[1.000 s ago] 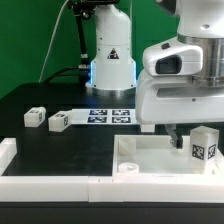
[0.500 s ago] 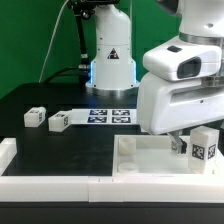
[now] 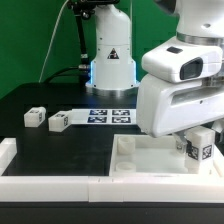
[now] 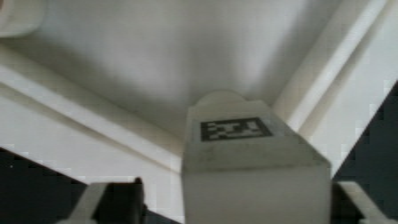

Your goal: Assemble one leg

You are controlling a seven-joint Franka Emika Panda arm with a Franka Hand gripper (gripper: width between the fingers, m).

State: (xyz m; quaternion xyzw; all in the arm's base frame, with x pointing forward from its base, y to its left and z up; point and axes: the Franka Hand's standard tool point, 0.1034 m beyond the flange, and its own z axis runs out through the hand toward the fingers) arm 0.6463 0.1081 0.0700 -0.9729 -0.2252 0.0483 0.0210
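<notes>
Fingers of the two-finger gripper [image 4: 201, 195] are closing on the small white plastic cuboid leg [image 4: 244, 150], which the wrist view shows rising between the two grey fingertips [image 4: 93, 200] with its black-and-white square marker tag facing the camera. In the exterior view this leg [image 3: 199, 143] stands upright at the exterior view's right, partly behind the bulky white arm housing [image 3: 180, 80], and sits over the large white square tray-like tabletop piece [image 3: 150, 158]; whether its lower end touches that piece cannot be told. The wrist view shows the tray piece's smooth white inner surface [image 4: 160, 60] and a raised rim behind the leg. Two more small white cuboid legs lie on the black table [image 3: 60, 150] at the exterior view's left, one [image 3: 34, 117] near the edge and the other [image 3: 58, 121] just beside it, apart from each other. The thin flat white marker board [image 3: 110, 115] lies between those loose legs and the arm, in front of the robot's white base [image 3: 110, 55]. A low white wall [image 3: 50, 185] borders the table's near edge.
</notes>
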